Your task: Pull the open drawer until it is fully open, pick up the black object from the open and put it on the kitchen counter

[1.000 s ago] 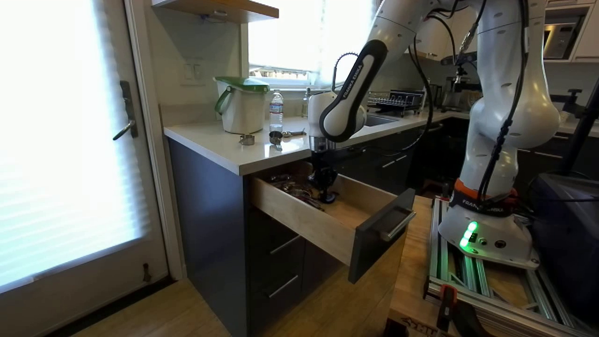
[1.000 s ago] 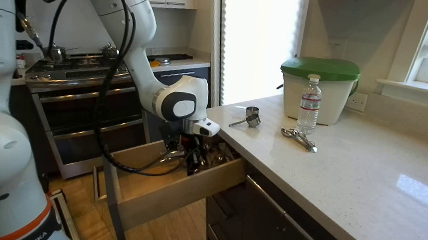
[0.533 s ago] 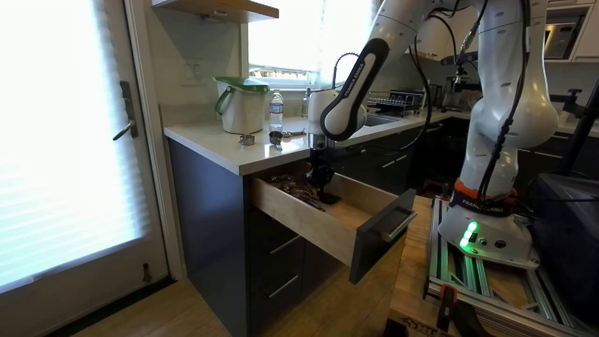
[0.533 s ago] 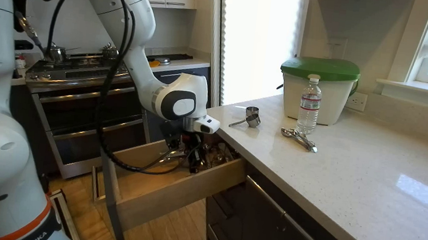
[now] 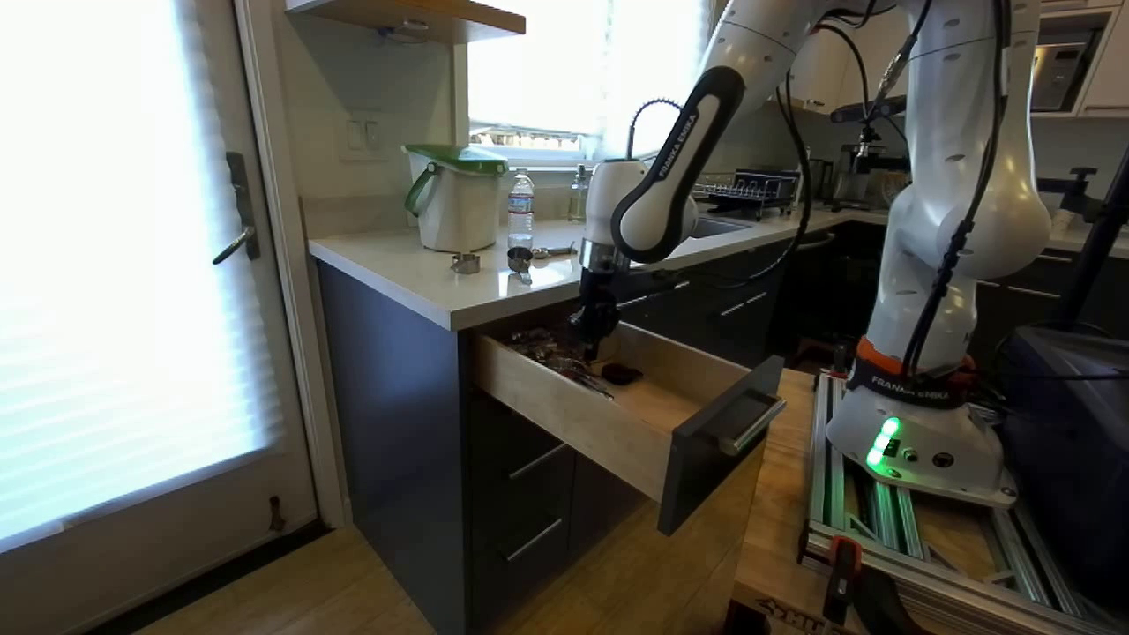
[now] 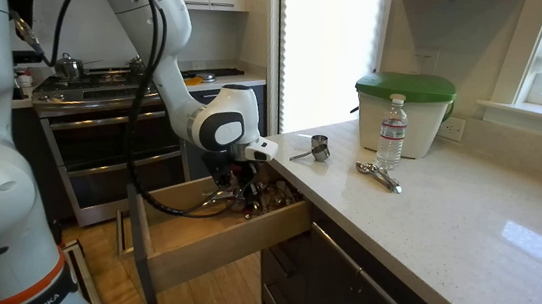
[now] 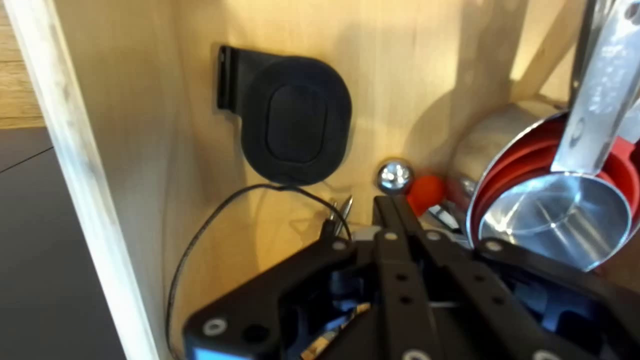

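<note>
The counter (image 6: pixel 469 233) is a long pale slab, stone-like, square at its edge. The white robot arm (image 5: pixel 679 168), rounded and glossy, is cut off at the top in both exterior views. Under the counter's edge, the drawer (image 5: pixel 573 414) stands pulled out, with sides of light wood and a flat dark front; its far end is hidden below the slab. On the counter is a whitish bucket (image 5: pixel 459 207) with a green lid (image 5: pixel 466 159). In the drawer's far part lies a heap of utensils (image 5: pixel 556 353), too dark to tell apart. The gripper (image 7: pixel 391 202) hangs over the drawer, its jaws pressed against each other. To their right in the wrist view are nested cups (image 7: pixel 555 220), metal and red, cut off at the side. The black object (image 7: pixel 297 117), matt and roundish with a squared tab, lies on the drawer's wooden floor, left of the jaws in that view and apart from them. A thin dark cord (image 7: pixel 260 186) bends at its near edge; whether they are joined, one cannot tell.
</note>
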Controlling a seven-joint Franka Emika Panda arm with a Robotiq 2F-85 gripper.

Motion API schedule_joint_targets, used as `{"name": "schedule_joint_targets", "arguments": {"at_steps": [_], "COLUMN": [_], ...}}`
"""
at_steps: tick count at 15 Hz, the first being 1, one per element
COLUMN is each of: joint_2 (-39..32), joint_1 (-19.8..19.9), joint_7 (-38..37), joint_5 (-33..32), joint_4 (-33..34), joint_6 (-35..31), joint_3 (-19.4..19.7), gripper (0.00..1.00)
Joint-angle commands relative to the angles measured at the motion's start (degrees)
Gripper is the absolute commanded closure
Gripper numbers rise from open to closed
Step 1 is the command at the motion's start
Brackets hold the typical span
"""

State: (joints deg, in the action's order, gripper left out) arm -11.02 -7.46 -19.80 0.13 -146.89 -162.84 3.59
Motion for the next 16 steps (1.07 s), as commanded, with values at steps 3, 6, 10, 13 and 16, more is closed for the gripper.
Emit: {"name": "schedule_joint_targets", "arguments": {"at_steps": [3, 6, 10, 13, 16], "joint_2": [3.73, 4.17, 3.78, 3.53, 3.96], "joint_1": [3.59, 6.3, 10.14, 12.26, 12.65], "joint_7": [3.32, 7.53, 16.85, 25.83, 30.39], "joint_5": [3.24, 5.56, 12.42, 20.52, 24.43], "joint_4": [-3.12, -3.71, -3.87, -3.44, -3.45], "joint_6": [4.41, 4.25, 4.6, 5.63, 6.7], "joint_3": [-0.92, -1.47, -2.39, -4.46, -5.26], "gripper": [0.72, 0.61, 0.33, 0.12, 0.0]}}
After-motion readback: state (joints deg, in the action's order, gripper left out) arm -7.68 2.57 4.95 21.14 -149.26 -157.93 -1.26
